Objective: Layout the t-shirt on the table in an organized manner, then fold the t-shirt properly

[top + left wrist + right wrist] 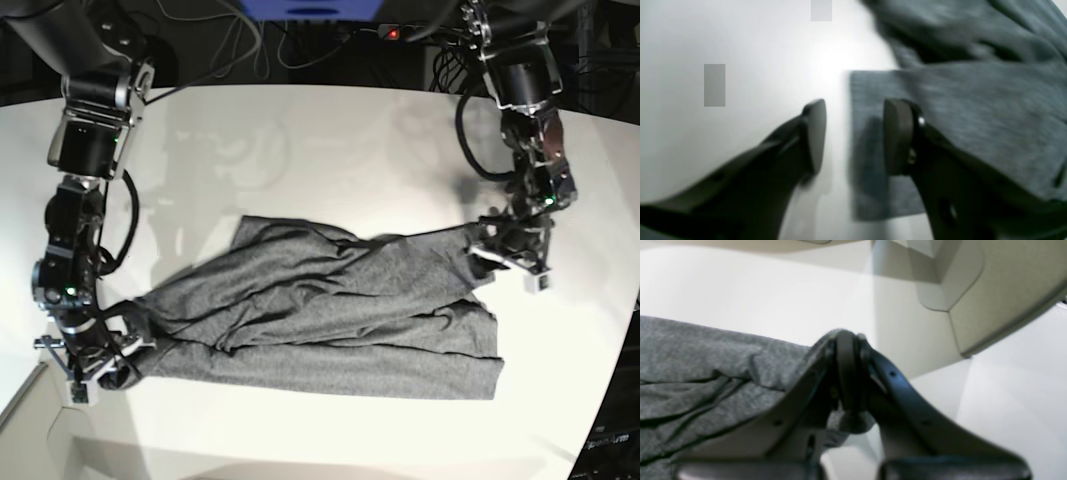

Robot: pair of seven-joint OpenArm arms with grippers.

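Observation:
The dark grey t-shirt [330,310] lies crumpled and stretched sideways across the white table [300,150]. In the base view my right gripper [115,368] sits at the shirt's left end. The right wrist view shows that gripper [848,370] shut on a bunch of the t-shirt [706,356]. My left gripper [487,243] is at the shirt's right end, by a sleeve. In the left wrist view it [857,136] stands open, astride the straight cuff edge of the t-shirt [973,110]: one finger [815,133] over bare table [740,50], the other over cloth.
Cables and dark equipment [300,30] line the table's far edge. The curved table edge [40,420] runs close by my right gripper at the front left, with beige surfaces [990,290] beyond it. The table's right edge [625,330] is near the left arm.

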